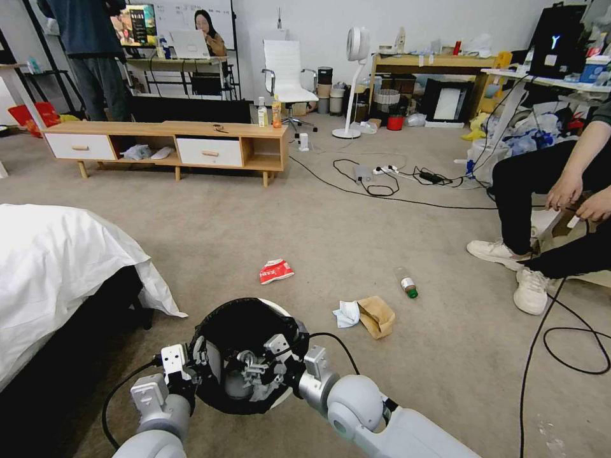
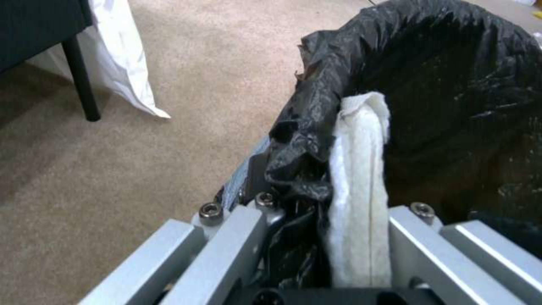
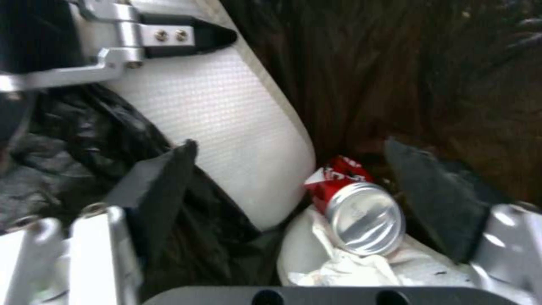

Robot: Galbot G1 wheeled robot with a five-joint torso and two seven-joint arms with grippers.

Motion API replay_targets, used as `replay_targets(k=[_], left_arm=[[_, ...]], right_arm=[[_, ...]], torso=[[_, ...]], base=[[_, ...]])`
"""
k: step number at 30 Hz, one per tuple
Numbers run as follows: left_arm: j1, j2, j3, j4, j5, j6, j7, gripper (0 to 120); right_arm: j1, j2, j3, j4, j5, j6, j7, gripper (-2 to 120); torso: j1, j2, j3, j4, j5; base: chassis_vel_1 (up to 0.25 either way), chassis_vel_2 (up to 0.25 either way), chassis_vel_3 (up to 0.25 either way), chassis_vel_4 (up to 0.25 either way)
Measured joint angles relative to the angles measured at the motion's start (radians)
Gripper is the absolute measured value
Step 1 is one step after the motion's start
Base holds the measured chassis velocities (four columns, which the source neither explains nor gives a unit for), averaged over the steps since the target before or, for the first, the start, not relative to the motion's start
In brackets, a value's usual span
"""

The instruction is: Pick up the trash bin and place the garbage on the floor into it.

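Trash bin point(image 1: 245, 331) held at its rim by clamped left hand point(image 1: 191, 362); right hand point(image 1: 264, 369) gapes inside above soda can point(image 3: 353, 203); snack wrapper point(image 1: 275, 271) lies ahead on floor point(image 1: 382, 242), slightly leftward.

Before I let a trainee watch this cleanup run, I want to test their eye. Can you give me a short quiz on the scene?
1. True or false: the red can already lies inside the trash bin.
2. What part of the bin does the left gripper clamp? A) the bag-covered rim B) the base C) a handle
3. How many pieces of litter lie on the carpet in front of the bin?

Key: 1. True. 2. A. 3. Four: the snack wrapper, tissue, paper bag and bottle.
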Motion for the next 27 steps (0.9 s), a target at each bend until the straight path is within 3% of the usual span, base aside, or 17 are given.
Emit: replay_targets(k=[2, 13, 20, 27], left_arm=[[0.000, 0.000, -0.005, 0.003, 0.000, -0.002, 0.002, 6], [0.007, -0.007, -0.022, -0.031, -0.002, -0.003, 0.003, 6], [0.007, -0.008, -0.057, -0.046, -0.016, -0.003, 0.003, 6], [0.007, -0.011, -0.086, -0.044, -0.034, -0.001, 0.004, 6]], right_arm=[[0.000, 0.005, 0.015, 0.004, -0.016, 0.022, -0.001, 99], [0.043, -0.033, 0.148, 0.093, -0.058, 0.119, 0.003, 100], [0.042, -0.049, 0.359, 0.165, -0.069, 0.185, 0.043, 100], [-0.041, -0.153, 0.561, 0.220, -0.061, 0.223, 0.082, 100]], torso=[[0.000, 0.000, 0.000, 0.0000, 0.0000], [0.000, 0.000, 0.000, 0.0000, 0.0001], [0.000, 0.000, 0.000, 0.0003, 0.0003], [0.000, 0.000, 0.000, -0.0002, 0.0003]], base=[[0.000, 0.000, 0.000, 0.000], [0.000, 0.000, 0.000, 0.000], [0.000, 0.000, 0.000, 0.000], [0.000, 0.000, 0.000, 0.000]])
